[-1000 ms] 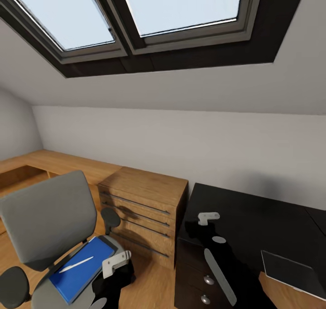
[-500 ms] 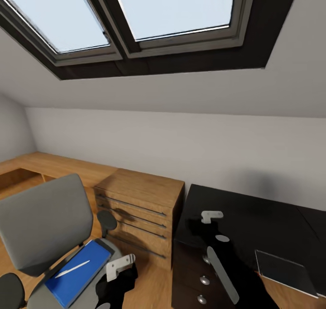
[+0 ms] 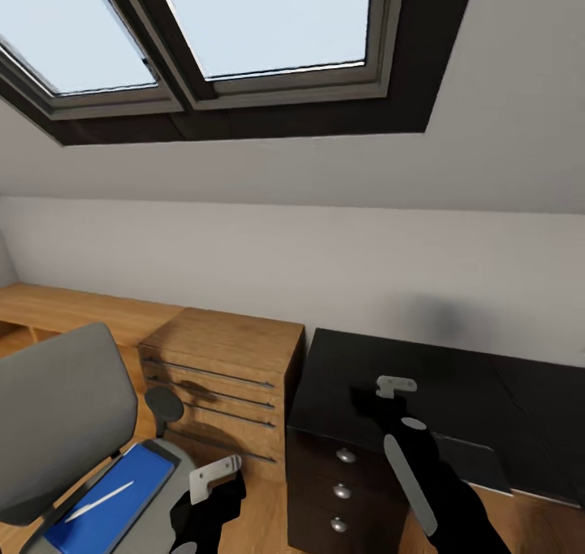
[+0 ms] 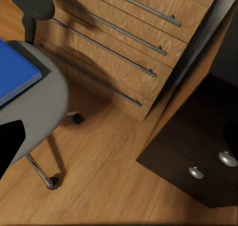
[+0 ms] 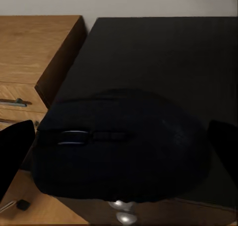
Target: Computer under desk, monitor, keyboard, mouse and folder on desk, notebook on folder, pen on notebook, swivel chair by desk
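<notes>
**Right gripper carrying mouse over desk corner**

Right gripper [image 3: 367, 398] is clamping the mouse [image 5: 121, 144]; in the right wrist view the dark fingers [image 5: 15, 154] are sitting on either side of its body, scroll wheel facing sideways. The glossy black desk [image 3: 455, 375] is lying directly under and beyond the gripper, with its silver-knobbed drawers just below on the near side. Whether the mouse is touching the top, I cannot tell.

Left gripper [image 3: 207, 489] is hanging low, well apart from the right one, just beside the swivel chair [image 3: 57, 408]. Its jaw width cannot be told from these views, and nothing is visibly between the fingers.

The blue folder [image 3: 106, 509] is lying flat on the chair seat, just to the outer side of the left gripper, with a thin white pen [image 3: 99, 502] resting on top of it.

A wooden dresser [image 3: 223, 375] is standing between the chair and the desk, beyond the left gripper, its side a narrow gap away from the desk's side.
</notes>
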Controlling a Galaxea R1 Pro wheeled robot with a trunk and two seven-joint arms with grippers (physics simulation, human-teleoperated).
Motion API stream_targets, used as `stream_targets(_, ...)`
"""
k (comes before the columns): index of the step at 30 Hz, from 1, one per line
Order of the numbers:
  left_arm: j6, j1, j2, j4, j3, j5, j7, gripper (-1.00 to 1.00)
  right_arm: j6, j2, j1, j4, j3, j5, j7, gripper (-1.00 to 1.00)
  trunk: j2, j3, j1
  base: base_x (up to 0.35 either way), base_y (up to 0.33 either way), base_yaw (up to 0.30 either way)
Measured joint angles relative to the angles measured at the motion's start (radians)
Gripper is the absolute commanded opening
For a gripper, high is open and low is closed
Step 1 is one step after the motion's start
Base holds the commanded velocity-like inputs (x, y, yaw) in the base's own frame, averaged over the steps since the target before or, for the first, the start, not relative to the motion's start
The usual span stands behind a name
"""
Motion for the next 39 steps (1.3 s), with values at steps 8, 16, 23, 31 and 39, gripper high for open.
stream_targets(8, -0.001, 0.000, 0.000, -0.002, -0.001, -0.001, 0.000, 1.00, 0.001, -0.001, 0.000, 0.001, -0.003, 0.001, 0.000, -1.00, 0.021, 0.010, -0.012, -0.148, -0.062, -0.144)
stream_targets(16, -0.001, 0.000, 0.000, -0.006, -0.007, -0.001, 0.000, 1.00, 0.001, 0.000, 0.000, 0.017, -0.022, 0.001, 0.000, -1.00, 0.021, 0.010, -0.012, -0.025, -0.019, -0.286)
stream_targets(23, -0.001, 0.000, 0.000, -0.004, -0.009, 0.000, -0.002, 1.00, 0.000, 0.000, 0.000, 0.055, -0.042, 0.001, 0.000, -1.00, 0.021, 0.010, -0.012, -0.001, -0.001, -0.296)
stream_targets(31, -0.002, 0.000, 0.000, -0.003, -0.010, 0.000, -0.003, 1.00, -0.004, -0.001, -0.001, 0.088, -0.109, 0.003, 0.000, -1.00, 0.021, 0.010, -0.012, 0.000, 0.000, -0.298)
stream_targets(39, -0.002, 0.000, 0.000, -0.003, -0.024, -0.001, -0.002, 1.00, -0.009, -0.006, -0.001, 0.118, -0.118, 0.004, 0.001, -1.00, 0.021, 0.010, -0.011, -0.108, -0.082, -0.298)
